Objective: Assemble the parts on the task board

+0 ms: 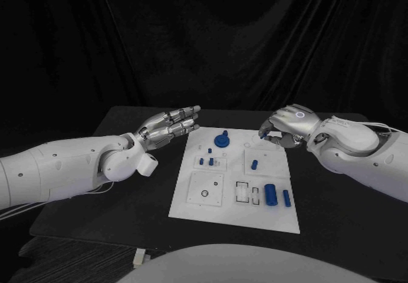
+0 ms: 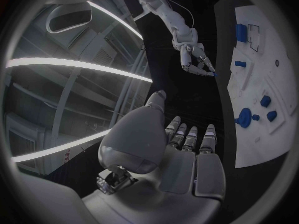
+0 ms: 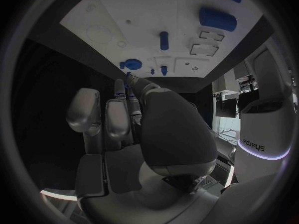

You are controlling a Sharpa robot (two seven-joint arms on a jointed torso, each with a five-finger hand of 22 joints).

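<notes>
The black bench (image 1: 127,206) carried the white board (image 1: 223,203) at its middle, set square before the robot so both arms could reach it. The left hand (image 1: 170,125) hovered off the board's left far corner, palm flat and its fingers (image 2: 190,137) stretched out side by side with nothing in them, probably parked clear so the other arm had room. The right hand (image 1: 288,125) hung over the board's far right corner with its fingers (image 3: 118,117) curled down; a small blue piece (image 1: 263,135) sat pinched at their tips, well above the board edge, apparently lifted for carrying to its seat.

On the board, one part was a round blue knob (image 1: 221,140) near the far edge. A fat blue cylinder (image 1: 270,194) and a slimmer blue bar (image 1: 286,198) lay side by side near the right edge, just beside two rectangular slots (image 1: 248,193) that looked meant to receive such pieces. Small blue pegs (image 1: 206,160) stood near the knob, and another short peg (image 1: 255,164) sat on a square panel at the centre-right.
</notes>
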